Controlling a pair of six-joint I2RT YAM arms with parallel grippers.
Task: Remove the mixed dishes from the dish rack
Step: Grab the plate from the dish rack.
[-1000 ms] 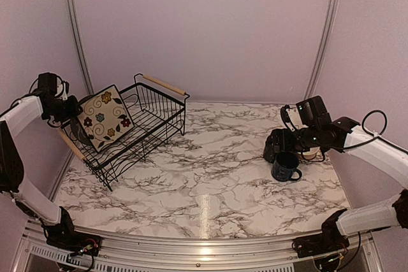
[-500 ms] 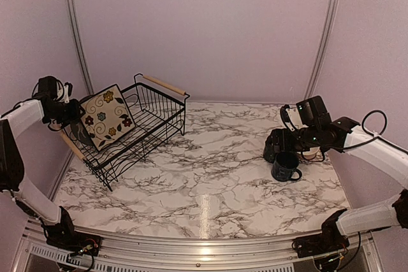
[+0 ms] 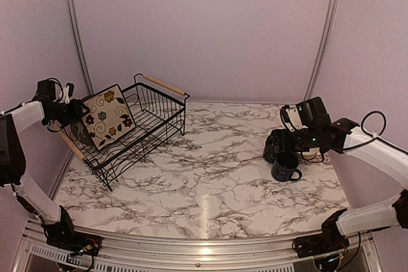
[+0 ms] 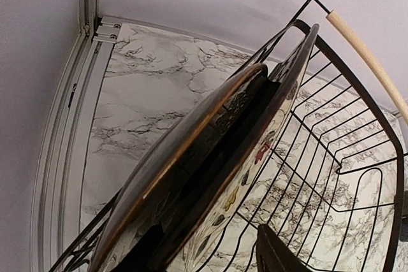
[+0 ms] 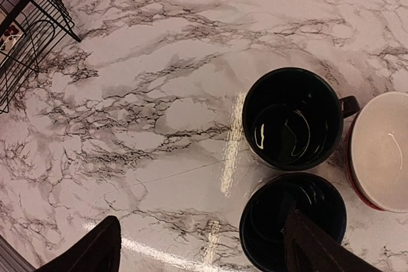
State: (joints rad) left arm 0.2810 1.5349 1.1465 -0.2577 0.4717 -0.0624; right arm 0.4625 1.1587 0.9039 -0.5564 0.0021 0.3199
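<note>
From above: my left gripper [image 3: 74, 111] meets the square plate [image 3: 106, 116], which leans on edge at the left end of the dish rack [image 3: 164, 85].

Left wrist: my fingers [image 4: 275, 256] are spread astride the plate's rim, which runs up and away.

Right wrist: my right gripper [image 5: 204, 253] gapes above two upright mugs [image 5: 293, 118] on the table [image 5: 159, 62].

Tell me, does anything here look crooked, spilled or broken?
Only the dish rack: it sits diagonal to the edges of the table, at the left side. The square flowered plate leans in it, as plates do. A mug and a second mug stand upright and empty; nothing looks spilled or cracked.
</note>
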